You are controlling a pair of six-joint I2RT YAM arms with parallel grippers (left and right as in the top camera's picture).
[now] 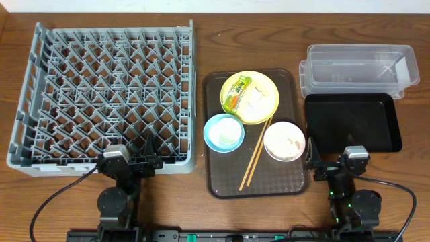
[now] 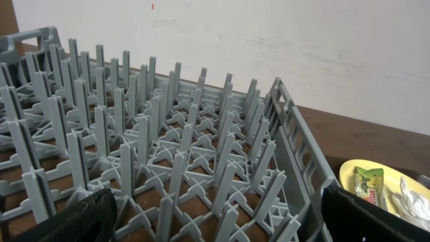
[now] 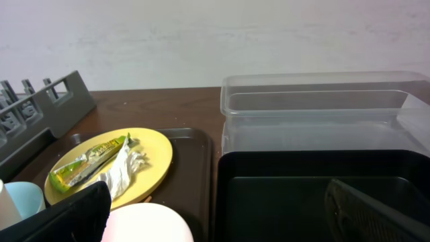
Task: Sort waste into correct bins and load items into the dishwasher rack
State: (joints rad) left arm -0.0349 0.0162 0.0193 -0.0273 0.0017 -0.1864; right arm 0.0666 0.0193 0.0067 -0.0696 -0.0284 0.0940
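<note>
The grey dishwasher rack [image 1: 107,94] fills the left and holds nothing. On the brown tray [image 1: 255,185] a yellow plate [image 1: 265,111] carries the green-and-orange wrapper [image 1: 236,93] and a white tissue [image 1: 256,101]. In front of it stand a light-blue bowl [image 1: 209,131] and a white bowl [image 1: 285,141] with rice scraps. Chopsticks [image 1: 255,156] lie between them. I cannot make out the small cup. The clear tub [image 1: 359,70] and black tray [image 1: 353,122] are at the right. My left gripper [image 1: 129,165] is open at the rack's front edge. My right gripper [image 1: 330,168] is open just before the black tray.
The left wrist view looks over the rack pegs [image 2: 168,134] to the plate [image 2: 349,176] and wrapper [image 2: 369,187]. The right wrist view shows the plate [image 3: 151,158], the white bowl [image 3: 148,225], the tub [image 3: 322,114] and the black tray [image 3: 302,181]. A pale wall stands behind the table.
</note>
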